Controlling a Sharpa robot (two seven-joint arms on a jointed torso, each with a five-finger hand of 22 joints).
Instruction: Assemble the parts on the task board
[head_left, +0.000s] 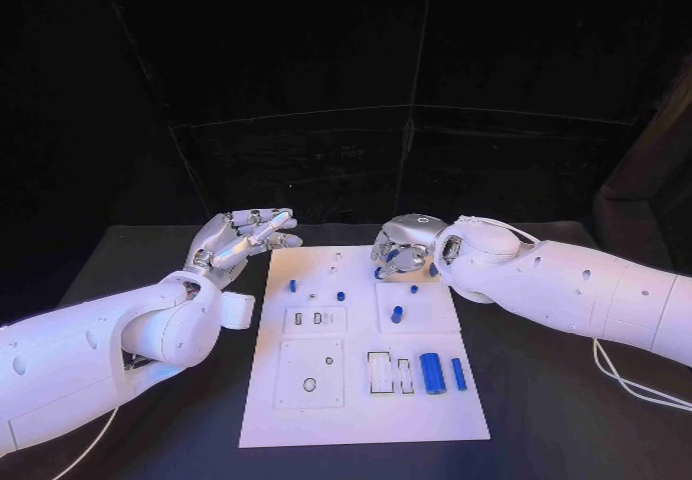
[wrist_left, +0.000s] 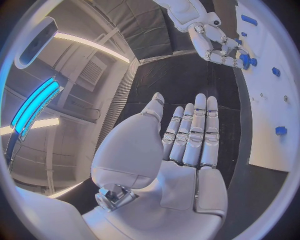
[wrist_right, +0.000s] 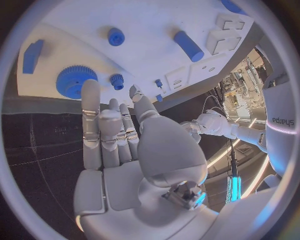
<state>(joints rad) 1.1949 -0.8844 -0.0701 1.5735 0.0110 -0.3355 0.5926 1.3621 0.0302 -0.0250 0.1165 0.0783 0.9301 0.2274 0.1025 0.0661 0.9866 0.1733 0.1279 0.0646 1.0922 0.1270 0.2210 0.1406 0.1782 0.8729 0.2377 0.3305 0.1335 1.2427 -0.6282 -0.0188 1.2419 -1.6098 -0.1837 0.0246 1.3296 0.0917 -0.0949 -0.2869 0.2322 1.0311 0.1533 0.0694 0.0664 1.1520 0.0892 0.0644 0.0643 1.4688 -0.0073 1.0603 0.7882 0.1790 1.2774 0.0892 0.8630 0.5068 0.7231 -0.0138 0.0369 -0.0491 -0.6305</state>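
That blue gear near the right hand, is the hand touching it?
Touching. In the right wrist view a fingertip of the right hand overlaps the blue gear; the left wrist view shows fingers at it too.

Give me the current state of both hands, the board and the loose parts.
left hand: open, fingers straight, off the board's edge
right hand: fingers on the blue gear at the board's far edge; hold unclear
task board: flat on the table
large blue cylinder: lying on the board
slim blue pin: lying beside it
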